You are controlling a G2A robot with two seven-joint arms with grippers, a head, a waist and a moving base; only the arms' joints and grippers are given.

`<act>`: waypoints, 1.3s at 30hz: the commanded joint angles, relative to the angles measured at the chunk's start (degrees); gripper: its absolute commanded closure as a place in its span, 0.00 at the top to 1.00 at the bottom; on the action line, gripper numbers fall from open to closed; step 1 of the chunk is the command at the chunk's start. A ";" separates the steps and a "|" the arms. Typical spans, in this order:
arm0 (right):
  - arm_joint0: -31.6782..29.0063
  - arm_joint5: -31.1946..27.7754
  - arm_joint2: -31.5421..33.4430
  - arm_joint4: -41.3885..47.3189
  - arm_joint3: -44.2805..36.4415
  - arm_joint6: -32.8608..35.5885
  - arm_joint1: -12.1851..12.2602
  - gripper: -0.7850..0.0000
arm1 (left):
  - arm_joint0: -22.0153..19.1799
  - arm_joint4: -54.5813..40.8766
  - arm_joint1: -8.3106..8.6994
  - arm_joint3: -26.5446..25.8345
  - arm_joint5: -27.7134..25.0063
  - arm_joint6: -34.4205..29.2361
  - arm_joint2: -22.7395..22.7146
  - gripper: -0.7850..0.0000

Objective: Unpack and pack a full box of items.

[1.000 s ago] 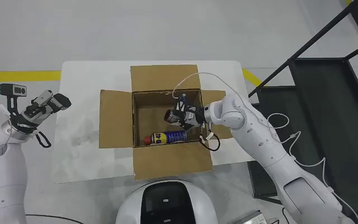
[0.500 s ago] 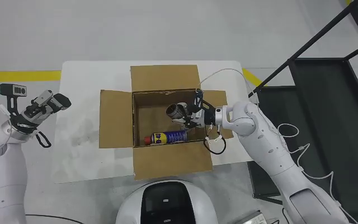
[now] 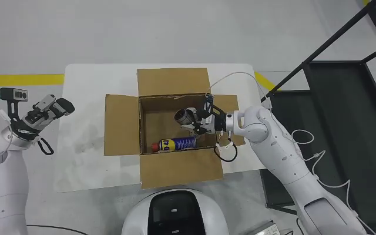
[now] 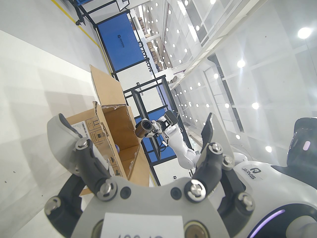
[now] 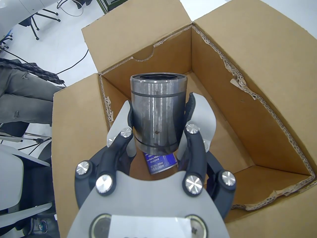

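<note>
Above the open cardboard box [image 3: 173,81], a metal cylinder [image 5: 158,95] is held by the right gripper [image 3: 192,119], whose two fingers [image 5: 190,105] are clamped against its sides. The right arm is stretched from the right side of the table [image 3: 88,88] across the box's right flap. Its wrist is turned so that the cylinder is pointed sideways, with the hollow end directed away from the arm. On the box floor a spray can [image 3: 176,144] is laid on its side along the wall nearest the robot, below the cylinder and apart from it. Off the table's left edge the left gripper [image 3: 61,107] is held well apart from the box, its fingers spread wide with nothing between them
</note>
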 commanded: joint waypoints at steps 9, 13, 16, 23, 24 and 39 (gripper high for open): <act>0.00 0.00 0.00 0.00 0.00 0.00 0.00 0.00 | 0.00 0.00 0.00 0.00 0.00 0.00 0.00 1.00; 0.00 0.00 0.00 0.00 0.00 0.00 0.00 0.00 | 0.00 0.00 0.00 0.00 0.00 0.00 0.00 1.00; 0.00 0.00 0.00 0.00 0.00 0.00 0.00 0.00 | 0.00 0.00 0.00 0.00 0.00 0.00 0.00 1.00; 0.00 0.00 0.00 0.00 0.00 0.00 0.00 0.00 | 0.00 0.00 0.00 0.00 0.00 0.00 0.00 1.00; 0.00 0.00 0.00 0.00 0.00 0.00 0.00 0.00 | 0.00 0.00 0.00 0.00 0.00 0.00 0.00 1.00; -15.57 -7.41 17.10 -9.02 -1.94 -27.61 2.54 0.00 | 0.00 0.00 0.00 0.00 0.00 0.00 0.00 1.00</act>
